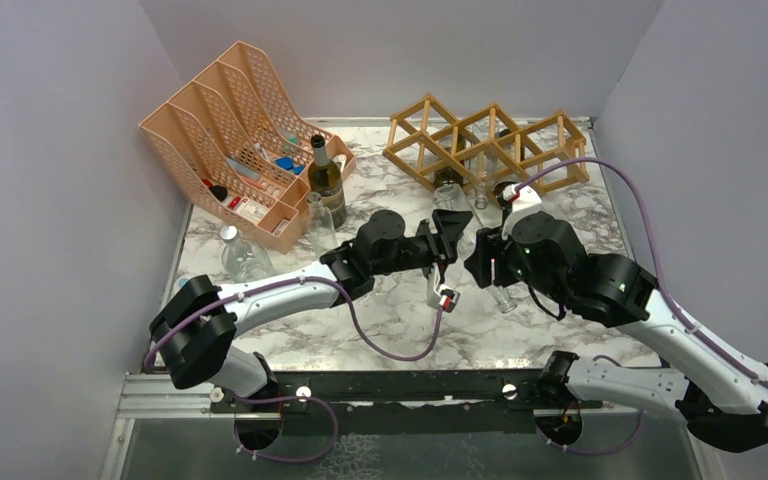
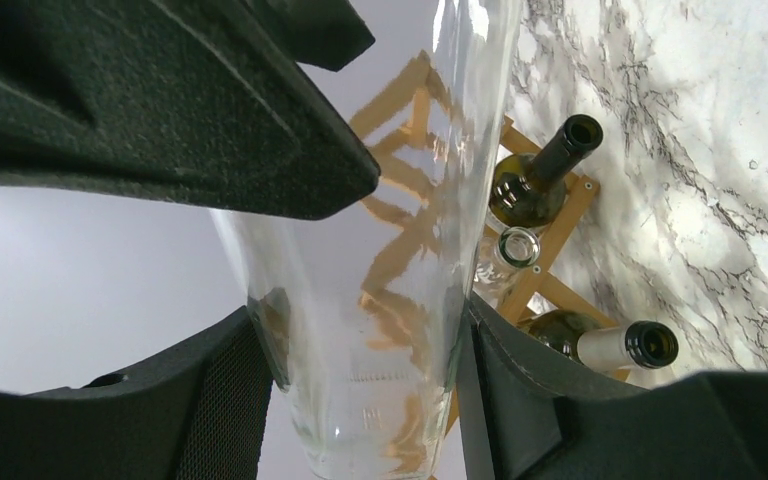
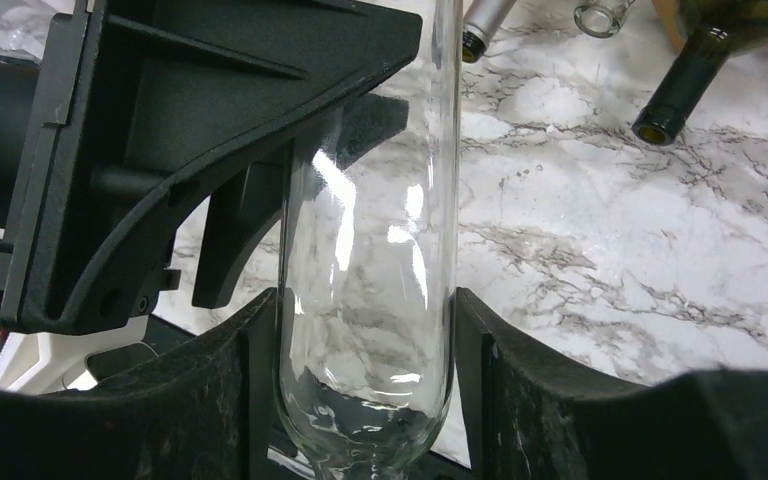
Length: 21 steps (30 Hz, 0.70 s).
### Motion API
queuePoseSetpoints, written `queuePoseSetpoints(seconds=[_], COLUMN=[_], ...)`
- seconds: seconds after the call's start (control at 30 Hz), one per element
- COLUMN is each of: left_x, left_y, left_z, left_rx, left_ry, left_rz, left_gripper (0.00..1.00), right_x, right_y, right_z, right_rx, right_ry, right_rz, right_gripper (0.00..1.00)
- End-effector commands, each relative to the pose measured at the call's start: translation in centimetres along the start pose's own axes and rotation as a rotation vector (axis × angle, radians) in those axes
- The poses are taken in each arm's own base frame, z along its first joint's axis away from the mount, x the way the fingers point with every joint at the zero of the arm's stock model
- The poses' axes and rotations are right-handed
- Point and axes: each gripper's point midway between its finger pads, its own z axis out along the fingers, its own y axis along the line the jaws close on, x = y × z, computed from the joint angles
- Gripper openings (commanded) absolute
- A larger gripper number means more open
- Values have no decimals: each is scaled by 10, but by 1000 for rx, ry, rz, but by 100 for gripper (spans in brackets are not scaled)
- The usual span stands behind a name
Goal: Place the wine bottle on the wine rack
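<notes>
A clear glass wine bottle (image 1: 501,296) hangs above the middle of the marble table, held from the left. My left gripper (image 1: 452,240) is shut on the wine bottle (image 2: 380,250), near its base. My right gripper (image 1: 485,262) has its pads on either side of that same wine bottle (image 3: 370,250), just above where it narrows. The wooden wine rack (image 1: 485,145) stands at the back right, beyond both grippers. In the left wrist view the wine rack (image 2: 545,240) holds two dark bottles (image 2: 535,180) and a clear one (image 2: 518,245).
A peach mesh file organizer (image 1: 230,130) stands at the back left. Next to it a green bottle (image 1: 326,180) stands upright, with clear bottles (image 1: 243,255) in front. Grey walls close in the table on three sides.
</notes>
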Motion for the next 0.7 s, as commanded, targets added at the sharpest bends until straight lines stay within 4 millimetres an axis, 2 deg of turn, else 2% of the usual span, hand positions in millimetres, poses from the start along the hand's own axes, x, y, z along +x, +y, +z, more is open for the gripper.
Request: queuePoseSetpoints(seconds=[0.0,0.07,0.17,0.23,0.37,0.4,0.53,0.67], left_x=[-5,-6,-5,-5,-6,-6,-4,-2], left_y=[67,66,64,64,64,65,66,63], left_z=[-11,-12,-12,-13,-14,-15,-16,-19], left_rx=[-135,-130,-122,-119,-116,-118,-118,-114], left_ry=[-12,-15,-10,-6,-12,-10,-2,4], left_rz=[24,16,12,7,-16,-24,-32,-34], left_gripper=[0,0,0,0,0,0,0,0], right_x=[-7,-4,1,2,-1,-2,1,4], right_y=[15,16,17,17,17,17,13,7], right_z=[3,5,8,9,9,9,13,14], right_rx=[-66,-66,-64,-64,-62,-60,-31,6], right_ry=[-33,-23,-5,-2,-16,-17,-2,1], right_rz=[43,44,47,53,59,58,56,65], right_gripper=[56,64,67,66,56,57,71,72])
